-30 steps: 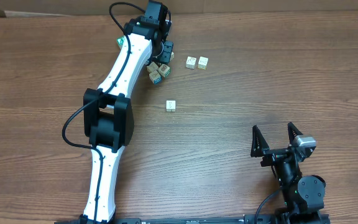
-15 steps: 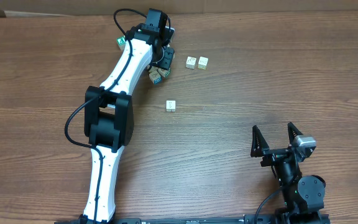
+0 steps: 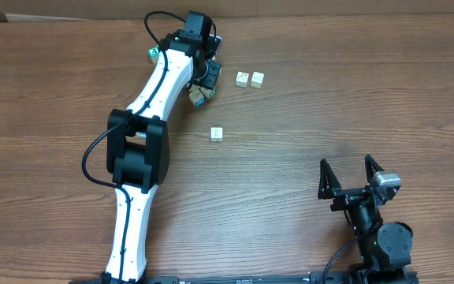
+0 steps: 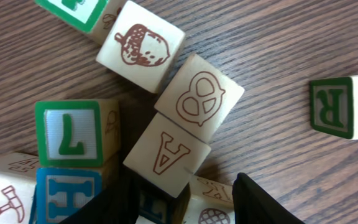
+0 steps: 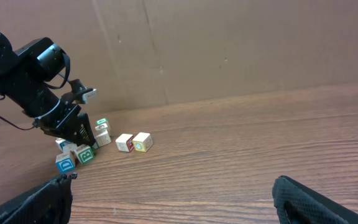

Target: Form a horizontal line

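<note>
While my left gripper [image 4: 180,190] hangs over the pile [image 3: 202,93]: jaws half apart astride a blue-lettered cube [image 4: 157,202]; whether I grip it, I cannot tell.
Right gripper [image 3: 351,175]: jaws spread wide, empty, well apart from the cubes.
Horizontal line [image 3: 250,79]: two pale cubes a small gap apart, just right of the pile.
Risk: crowded neighbours; closing may drag the A cube [image 4: 165,154] along.
Containers: none visible.

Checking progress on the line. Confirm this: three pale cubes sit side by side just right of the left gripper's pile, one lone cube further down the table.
Wrong count: the overhead view shows two pale cubes in that row, not three. They do sit side by side just right of the pile at the left gripper, one lone cube further down the table.
</note>
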Available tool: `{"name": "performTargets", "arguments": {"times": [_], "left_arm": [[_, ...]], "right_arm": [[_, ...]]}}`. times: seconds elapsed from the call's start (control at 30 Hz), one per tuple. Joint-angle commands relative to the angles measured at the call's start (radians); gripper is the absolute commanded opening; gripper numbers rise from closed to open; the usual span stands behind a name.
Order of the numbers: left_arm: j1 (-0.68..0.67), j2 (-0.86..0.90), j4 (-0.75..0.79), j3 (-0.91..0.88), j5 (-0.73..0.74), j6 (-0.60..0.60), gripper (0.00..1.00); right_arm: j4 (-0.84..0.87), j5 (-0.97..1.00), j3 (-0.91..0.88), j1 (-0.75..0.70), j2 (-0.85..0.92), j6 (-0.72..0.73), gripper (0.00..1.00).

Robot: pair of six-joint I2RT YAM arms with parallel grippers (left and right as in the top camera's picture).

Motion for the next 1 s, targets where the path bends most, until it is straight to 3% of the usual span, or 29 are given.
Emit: {"name": "performTargets", "arguments": {"times": [0.0,0.3,0.97], "left_arm": [[-0.014,0.018,0.002,-0.006,0.031,0.019,0.48],[-0.014,0.018,-0.010,0.097,0.026,0.019,0.52],[-0.013,0.022,0.019,0.072,-0.020,0.023,0.54]], "right_arm": [[0.006,0.005,-0.010,-0.005,-0.008,-0.004,1.00],[0.006,0.005,-0.010,-0.005,-0.008,-0.004,1.00],[0.006,0.005,-0.010,-0.005,-0.008,-0.004,1.00]]}}
